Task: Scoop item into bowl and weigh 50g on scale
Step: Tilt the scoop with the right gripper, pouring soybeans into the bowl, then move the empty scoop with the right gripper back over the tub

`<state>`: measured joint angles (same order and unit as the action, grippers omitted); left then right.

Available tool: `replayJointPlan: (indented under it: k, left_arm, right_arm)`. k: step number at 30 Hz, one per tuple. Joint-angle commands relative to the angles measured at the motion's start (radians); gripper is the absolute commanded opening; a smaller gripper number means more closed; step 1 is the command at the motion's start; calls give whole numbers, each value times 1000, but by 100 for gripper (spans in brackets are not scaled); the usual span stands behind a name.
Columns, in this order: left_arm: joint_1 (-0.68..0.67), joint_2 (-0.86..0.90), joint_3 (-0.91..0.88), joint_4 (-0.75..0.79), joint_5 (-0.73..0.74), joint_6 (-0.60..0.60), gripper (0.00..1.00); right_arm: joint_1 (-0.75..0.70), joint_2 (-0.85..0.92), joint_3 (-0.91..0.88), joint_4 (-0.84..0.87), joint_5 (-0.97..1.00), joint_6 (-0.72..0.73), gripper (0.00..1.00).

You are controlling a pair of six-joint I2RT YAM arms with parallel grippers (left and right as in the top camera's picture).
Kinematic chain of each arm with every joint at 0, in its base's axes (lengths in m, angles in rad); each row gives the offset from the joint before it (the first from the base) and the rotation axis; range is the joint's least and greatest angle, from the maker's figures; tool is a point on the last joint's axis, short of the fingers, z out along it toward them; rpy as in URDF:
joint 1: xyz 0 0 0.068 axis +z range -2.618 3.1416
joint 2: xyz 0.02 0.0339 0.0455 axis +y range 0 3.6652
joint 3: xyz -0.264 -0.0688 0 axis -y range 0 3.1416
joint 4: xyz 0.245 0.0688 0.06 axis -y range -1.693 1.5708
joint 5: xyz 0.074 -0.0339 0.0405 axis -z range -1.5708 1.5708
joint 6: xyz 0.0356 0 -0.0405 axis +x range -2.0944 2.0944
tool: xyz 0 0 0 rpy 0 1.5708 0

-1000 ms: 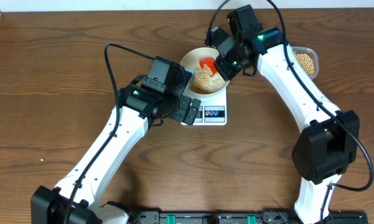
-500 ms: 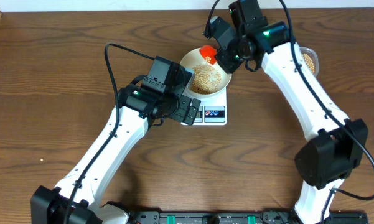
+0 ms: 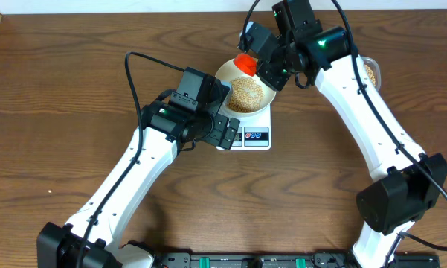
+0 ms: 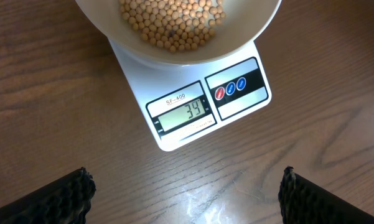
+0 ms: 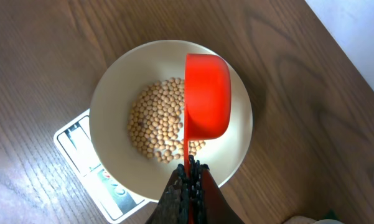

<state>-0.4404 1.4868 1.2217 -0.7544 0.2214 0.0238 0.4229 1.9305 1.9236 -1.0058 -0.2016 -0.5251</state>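
Scoop (image 5: pixel 206 93) abv bowl (image 5: pixel 109 124); scale (image 4: pixel 193 102) rdg 39.

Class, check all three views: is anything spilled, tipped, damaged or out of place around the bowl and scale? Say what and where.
Nothing stands out. The beans lie inside the bowl, none visible on the table. The bowl sits on the scale, whose display reads 39. The right gripper holds the red scoop over the bowl.
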Motion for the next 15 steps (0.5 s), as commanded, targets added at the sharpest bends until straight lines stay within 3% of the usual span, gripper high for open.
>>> replayJointPlan:
  k: [1, 15]
  left_arm:
    - [2, 10, -10, 0, -13, 2, 96]
    - [2, 10, -10, 0, -13, 2, 96]
  right_arm:
    - [-16, -39, 27, 6, 0, 43, 1]
    - [-265, -174, 28, -27, -127, 154, 1]
